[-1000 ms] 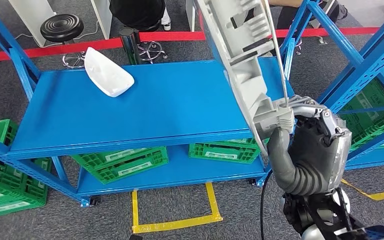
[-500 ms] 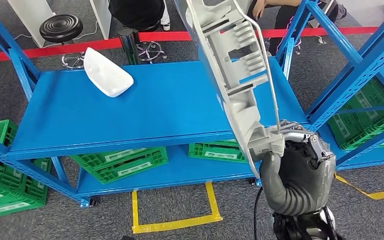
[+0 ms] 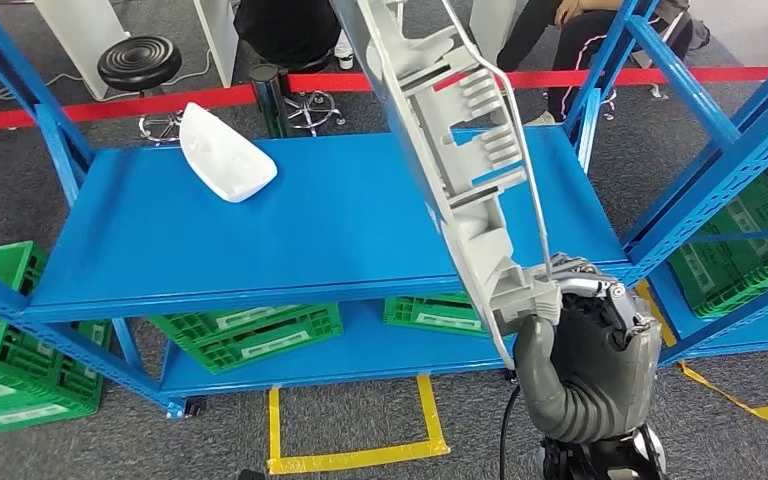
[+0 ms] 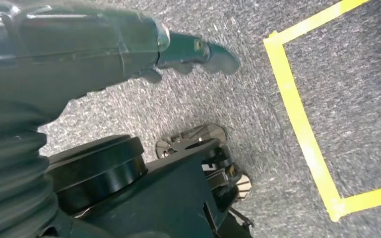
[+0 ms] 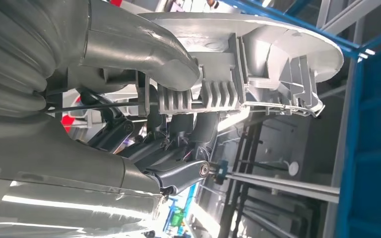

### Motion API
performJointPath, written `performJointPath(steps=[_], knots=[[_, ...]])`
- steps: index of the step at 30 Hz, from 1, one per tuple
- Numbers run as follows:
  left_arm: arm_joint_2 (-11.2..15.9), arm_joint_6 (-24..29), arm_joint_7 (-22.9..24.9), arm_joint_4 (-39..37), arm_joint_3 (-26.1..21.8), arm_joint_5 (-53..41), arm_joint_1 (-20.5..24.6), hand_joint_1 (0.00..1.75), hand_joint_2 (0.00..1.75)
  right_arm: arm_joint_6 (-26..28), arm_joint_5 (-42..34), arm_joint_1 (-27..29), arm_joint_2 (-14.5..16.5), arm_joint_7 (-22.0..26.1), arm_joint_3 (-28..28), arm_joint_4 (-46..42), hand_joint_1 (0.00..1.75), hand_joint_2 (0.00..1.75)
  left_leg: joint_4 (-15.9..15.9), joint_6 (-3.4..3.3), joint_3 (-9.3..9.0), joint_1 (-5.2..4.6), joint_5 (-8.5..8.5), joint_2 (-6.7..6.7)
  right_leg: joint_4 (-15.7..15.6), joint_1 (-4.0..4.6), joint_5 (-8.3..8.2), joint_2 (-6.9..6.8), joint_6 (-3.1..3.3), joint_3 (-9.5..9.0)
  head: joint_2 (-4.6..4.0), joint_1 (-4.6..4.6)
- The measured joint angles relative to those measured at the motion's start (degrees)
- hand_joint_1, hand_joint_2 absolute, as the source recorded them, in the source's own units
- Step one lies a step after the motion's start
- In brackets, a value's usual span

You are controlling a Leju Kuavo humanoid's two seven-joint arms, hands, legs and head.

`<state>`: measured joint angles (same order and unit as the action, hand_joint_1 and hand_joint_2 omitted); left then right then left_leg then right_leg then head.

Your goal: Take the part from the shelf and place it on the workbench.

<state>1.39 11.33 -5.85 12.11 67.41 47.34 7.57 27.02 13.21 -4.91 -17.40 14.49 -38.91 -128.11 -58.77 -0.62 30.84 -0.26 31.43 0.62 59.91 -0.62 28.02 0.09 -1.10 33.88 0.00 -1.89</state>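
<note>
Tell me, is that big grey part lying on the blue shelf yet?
No. The grey part stands upright in the air, gripped at its lower end by the right hand.

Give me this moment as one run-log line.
right hand: grips grey part by lower end, upright over blue shelf | left hand: hangs over floor, holds nothing | white part: lies on shelf

Black stool (image 3: 141, 62) beyond red barrier belt (image 3: 140, 103), green crates (image 3: 245, 334), yellow floor tape (image 3: 350, 455)
</note>
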Motion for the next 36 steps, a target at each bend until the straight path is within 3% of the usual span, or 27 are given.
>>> performJointPath(steps=[3,5,8,9,10,11,14,16,19,21,23,24,25,26,27,29,31,34,36], knots=[[0.1,0.2,0.0,0.0,0.0,0.1,0.0,0.0,1.75,0.2,-0.4,0.1,0.2,0.7,-0.2,0.2,1.75,1.75,-0.2,0.94,0.22,0.01,0.05,0.11,-1.0,0.04,0.31,-0.01,0.78,-0.35,0.0,0.17],[0.4,0.5,-0.1,0.0,0.0,0.2,0.0,0.0,1.75,0.5,-1.3,0.2,0.6,1.9,-0.3,0.5,1.75,1.75,-2.1,1.49,0.97,0.06,1.77,-0.19,-1.5,-0.21,0.02,-0.22,1.29,-0.5,0.0,0.52],[0.8,0.6,-0.6,0.0,0.0,0.6,-0.1,0.0,1.75,1.1,-2.4,0.7,1.2,3.9,-0.4,1.2,1.75,1.75,-11.5,2.27,5.08,0.42,7.1,-0.7,-1.8,-0.27,-0.16,-0.62,1.71,-0.37,0.0,1.64],[0.9,0.6,-0.8,0.0,0.0,0.7,-0.1,0.0,1.75,1.2,-2.5,0.8,1.4,4.3,-0.4,1.4,1.75,1.75,-14.0,2.46,6.19,0.54,7.89,-0.72,-1.7,-0.27,-0.17,-0.7,1.74,-0.3,0.0,1.9],[1.0,0.6,-1.0,0.0,0.0,0.8,-0.2,0.0,1.75,1.3,-2.6,1.0,1.6,4.5,-0.4,1.7,1.75,1.75,-14.8,2.6,6.47,0.64,7.57,-0.7,-1.7,-0.28,-0.18,-0.75,1.75,-0.26,0.0,2.07],[1.1,0.6,-1.2,0.0,0.0,1.0,-0.2,0.0,1.75,1.5,-2.5,1.1,1.8,4.7,-0.4,2.0,1.75,1.75,-13.5,2.69,5.7,0.76,6.16,-0.68,-1.6,-0.31,-0.19,-0.76,1.75,-0.23,0.0,2.2],[1.5,0.5,-1.3,0.0,-0.1,1.7,-0.1,0.0,1.75,2.1,-2.1,1.4,2.6,5.0,-0.5,2.7,1.75,1.75,-3.3,2.65,0.49,0.99,1.05,-0.74,-1.1,-0.28,-0.26,-0.66,1.39,-0.1,0.0,2.62],[1.7,0.2,-0.9,0.0,-0.3,2.1,-0.1,0.0,1.75,3.0,-1.5,1.7,3.1,5.3,-0.6,3.2,1.75,1.75,-0.5,2.25,-0.65,0.87,0.54,-0.88,-0.9,-0.11,-0.56,-0.59,0.73,0.27,0.0,2.73],[2.0,0.0,-0.3,0.0,-0.4,2.4,-0.2,0.0,1.75,4.3,-0.8,2.3,3.7,6.0,-0.7,3.8,1.75,1.75,-0.2,0.98,0.07,0.81,-0.22,-0.94,-0.7,-0.27,-0.61,-0.53,-0.32,0.82,0.0,2.46],[2.1,-0.1,-0.1,0.0,-0.4,2.4,-0.2,0.0,1.75,4.8,-0.8,2.5,3.8,6.4,-0.9,4.1,1.75,1.75,0.0,0.02,0.81,0.87,-1.03,-0.85,2.2,-0.4,2.49,-0.4,-0.83,1.87,0.0,2.01],[2.2,-0.1,-0.1,0.0,-0.5,2.4,-0.1,0.0,1.75,5.0,-1.0,2.6,3.9,6.6,-1.0,4.4,1.75,1.75,-0.1,-0.48,1.64,0.65,-1.74,-0.75,8.7,-0.41,7.5,-0.38,-1.05,3.53,0.0,1.26],[2.3,-0.1,-0.1,0.0,-0.5,2.4,-0.1,0.0,1.75,5.0,-1.1,2.6,3.9,6.7,-1.1,4.6,1.75,1.75,-0.1,-0.63,2.13,0.48,-2.11,-0.7,11.7,-0.4,9.19,-0.37,-1.03,4.09,0.0,0.98],[2.3,-0.1,-0.2,0.0,-0.5,2.3,-0.1,0.0,1.75,5.0,-1.2,2.6,3.9,6.8,-1.1,4.7,1.75,1.75,-0.1,-0.69,2.62,0.29,-2.5,-0.66,13.3,-0.36,9.82,-0.37,-0.9,4.0,0.0,0.74],[2.4,-0.1,-0.3,0.0,-0.5,2.2,-0.2,0.0,1.75,5.0,-1.3,2.6,4.0,6.8,-1.2,4.9,1.75,1.75,-0.2,-0.74,3.11,0.08,-2.88,-0.65,12.8,-0.3,9.31,-0.36,-0.63,3.0,0.0,0.5],[2.4,-0.1,-0.4,0.0,-0.5,2.1,-0.1,0.0,1.75,5.0,-1.3,2.6,4.0,6.8,-1.2,5.0,1.75,1.75,-0.2,-0.75,3.55,-0.14,-3.26,-0.66,10.4,-0.16,7.98,-0.34,-0.2,1.07,0.0,0.26],[2.4,-0.1,-0.4,0.0,-0.5,1.9,-0.1,0.0,1.75,4.9,-1.4,2.4,4.1,6.7,-1.2,5.1,1.75,1.75,-0.2,-0.63,4.21,-0.5,-3.94,-0.69,2.4,0.39,5.31,-0.22,1.12,-4.04,0.0,-0.02],[2.3,-0.1,-0.5,0.0,-0.5,1.7,-0.1,0.0,1.75,4.9,-1.4,2.2,4.1,6.5,-1.2,5.1,1.75,1.75,-0.2,-0.17,4.7,-0.5,-4.67,-0.61,-2.7,0.93,4.33,-0.07,1.88,-6.81,0.0,0.06],[2.2,-0.1,-0.5,0.1,-0.5,1.6,-0.2,0.0,1.75,4.8,-1.5,2.0,4.1,6.2,-1.1,5.1,1.75,1.75,-0.1,0.88,5.23,-0.27,-5.47,-0.48,-4.1,1.1,3.07,-0.16,2.12,-6.53,0.0,-0.17],[2.2,-0.2,-0.5,0.1,-0.5,1.6,-0.3,0.0,1.75,4.7,-1.5,1.9,4.2,6.0,-1.1,5.2,1.75,1.75,-2.1,1.47,6.17,-0.25,-2.57,-0.53,-5.0,0.74,1.58,-0.43,2.47,-5.65,0.0,0.19]])
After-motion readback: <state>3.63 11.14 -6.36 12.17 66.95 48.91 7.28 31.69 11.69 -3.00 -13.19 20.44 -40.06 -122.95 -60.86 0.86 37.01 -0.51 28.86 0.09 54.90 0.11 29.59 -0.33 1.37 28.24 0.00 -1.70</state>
